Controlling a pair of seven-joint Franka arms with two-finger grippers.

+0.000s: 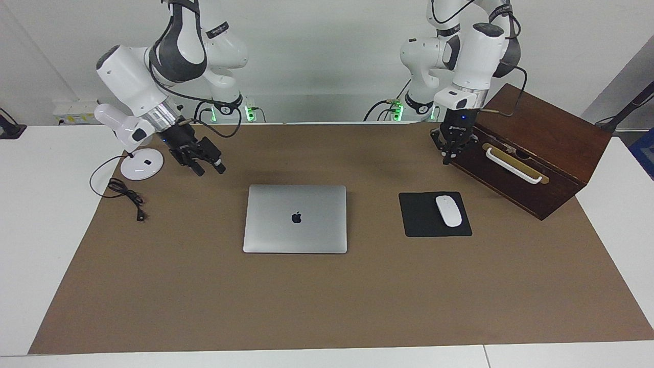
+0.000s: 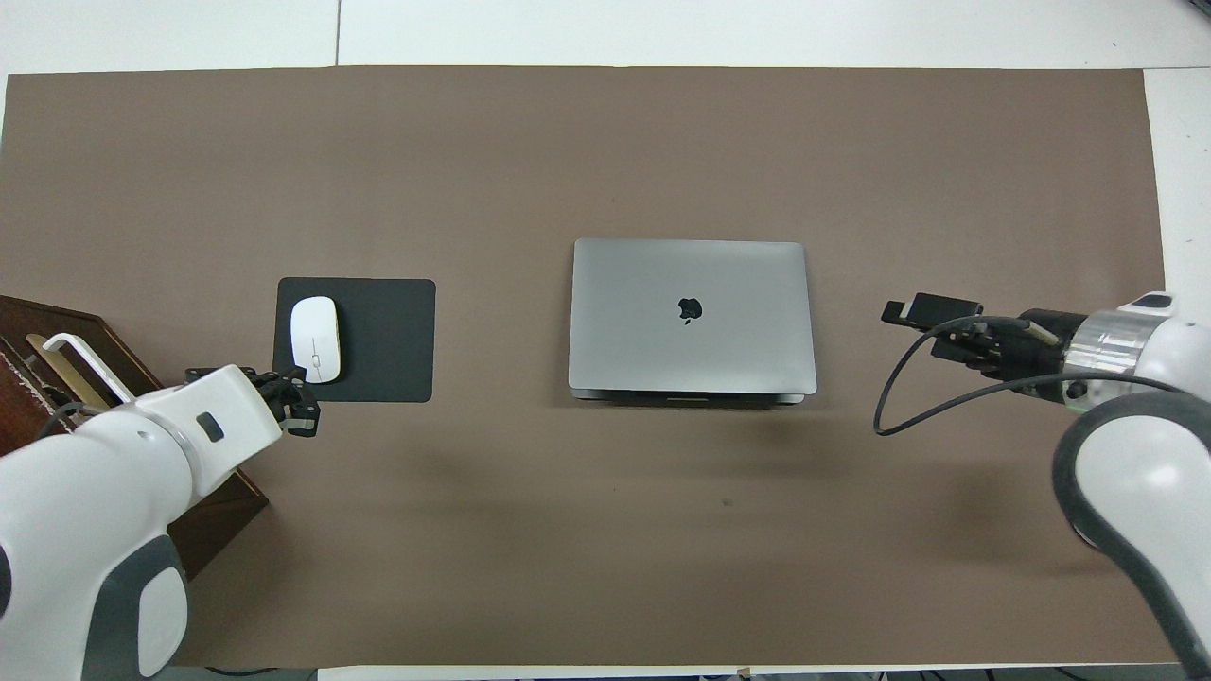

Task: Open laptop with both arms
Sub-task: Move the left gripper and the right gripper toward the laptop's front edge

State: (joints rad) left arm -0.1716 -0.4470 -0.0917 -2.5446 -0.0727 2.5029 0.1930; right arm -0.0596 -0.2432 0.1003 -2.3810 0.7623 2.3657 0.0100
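Note:
The silver-grey laptop (image 1: pixel 295 219) lies closed and flat in the middle of the brown mat, apple logo up; it also shows in the overhead view (image 2: pixel 691 317). Its edge with a small notch is the one nearer to the robots. My right gripper (image 1: pixel 209 168) hangs open and empty above the mat, toward the right arm's end of the table, well apart from the laptop; it also shows in the overhead view (image 2: pixel 908 326). My left gripper (image 1: pixel 448 156) is closed and empty, up in the air beside the wooden box's front; in the overhead view (image 2: pixel 305 405) it is over the mouse pad's corner.
A black mouse pad (image 1: pixel 424 220) with a white mouse (image 1: pixel 448 210) lies beside the laptop toward the left arm's end. A dark wooden box (image 1: pixel 536 153) with a white handle stands there too. A small white desk lamp (image 1: pixel 138 163) with a black cable stands by the right arm.

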